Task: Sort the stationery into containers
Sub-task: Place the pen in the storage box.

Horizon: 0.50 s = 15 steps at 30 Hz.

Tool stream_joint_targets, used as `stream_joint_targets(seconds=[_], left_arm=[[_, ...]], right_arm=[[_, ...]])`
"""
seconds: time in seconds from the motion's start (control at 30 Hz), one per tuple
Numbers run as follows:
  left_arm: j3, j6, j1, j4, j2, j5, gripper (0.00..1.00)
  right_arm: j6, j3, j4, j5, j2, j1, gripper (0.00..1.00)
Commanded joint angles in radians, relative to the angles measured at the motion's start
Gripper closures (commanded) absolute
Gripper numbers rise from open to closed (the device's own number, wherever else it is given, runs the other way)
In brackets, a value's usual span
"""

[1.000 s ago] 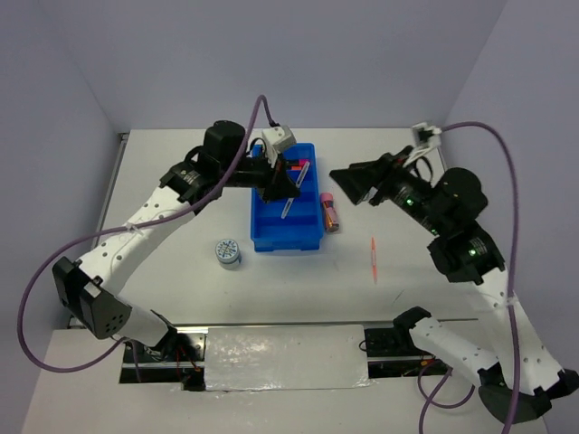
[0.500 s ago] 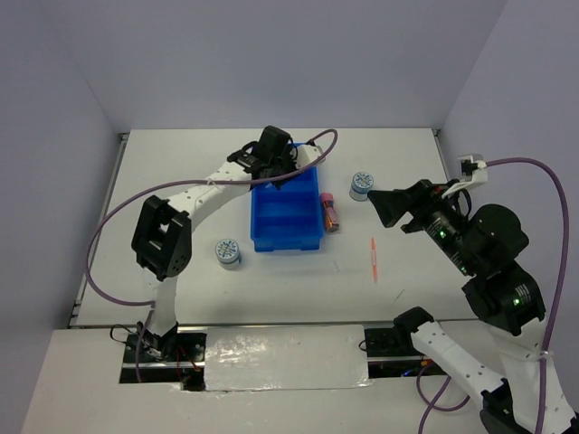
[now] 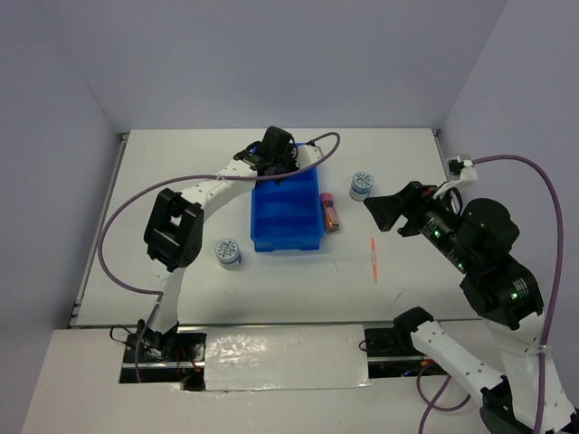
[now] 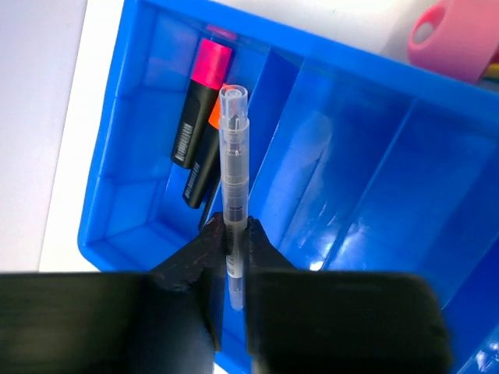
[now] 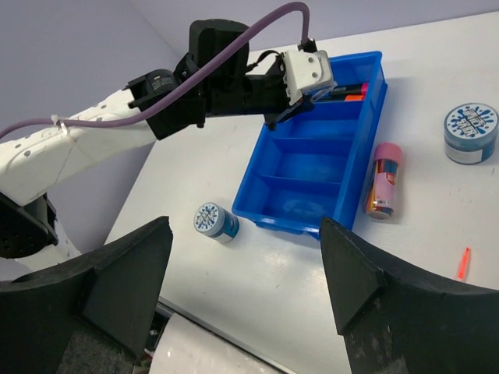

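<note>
The blue tray [image 3: 288, 238] lies at the table's middle. My left gripper [image 3: 277, 174] hangs over its far end, shut on a thin clear-grey pen [image 4: 232, 156] that sticks out past the fingertips [image 4: 209, 234]. Under the pen, the end compartment holds a pink-capped marker [image 4: 204, 93] and an orange-capped marker [image 4: 201, 175]. A pink-copper tube [image 3: 330, 212] lies against the tray's right side. One lidded tub [image 3: 362, 184] sits right of the tray, another [image 3: 228, 252] at its near left. A thin orange pen [image 3: 373, 259] lies on the right. My right gripper [image 3: 369, 206] hovers open and empty to the right.
The tray's other three compartments [image 5: 312, 167] show only bare blue floor. The left arm's purple cable [image 3: 317, 137] arches over the tray's far end. Grey walls close the table at the back and both sides.
The left gripper has carried the pen from over the tray's middle to its far end. The right gripper has pulled back to the right, uncovering the right lidded tub.
</note>
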Motion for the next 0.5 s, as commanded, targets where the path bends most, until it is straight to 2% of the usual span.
stream_joint_targets(seconds=[0.0, 0.17, 0.2, 0.33, 0.37, 0.47], left_arm=[[-0.022, 0.009, 0.015, 0.08, -0.004, 0.018, 0.73], [-0.015, -0.045, 0.021, 0.092, 0.002, 0.013, 0.6], [-0.019, -0.054, 0.021, 0.095, -0.001, 0.008, 0.48], [-0.021, -0.08, 0.026, 0.088, -0.009, 0.015, 0.42], [-0.019, -0.091, 0.026, 0.088, -0.012, 0.004, 0.34], [0.008, -0.175, 0.034, 0.074, -0.051, -0.005, 0.33]], right_arm=[[-0.02, 0.055, -0.005, -0.018, 0.034, -0.003, 0.17], [-0.018, 0.067, 0.004, -0.026, 0.054, -0.006, 0.17], [-0.018, 0.069, 0.006, -0.026, 0.062, -0.003, 0.17], [-0.017, 0.062, 0.024, -0.023, 0.065, -0.001, 0.17], [-0.018, 0.056, 0.027, -0.022, 0.071, -0.003, 0.17], [-0.031, 0.03, 0.007, -0.011, 0.108, -0.006, 0.16]])
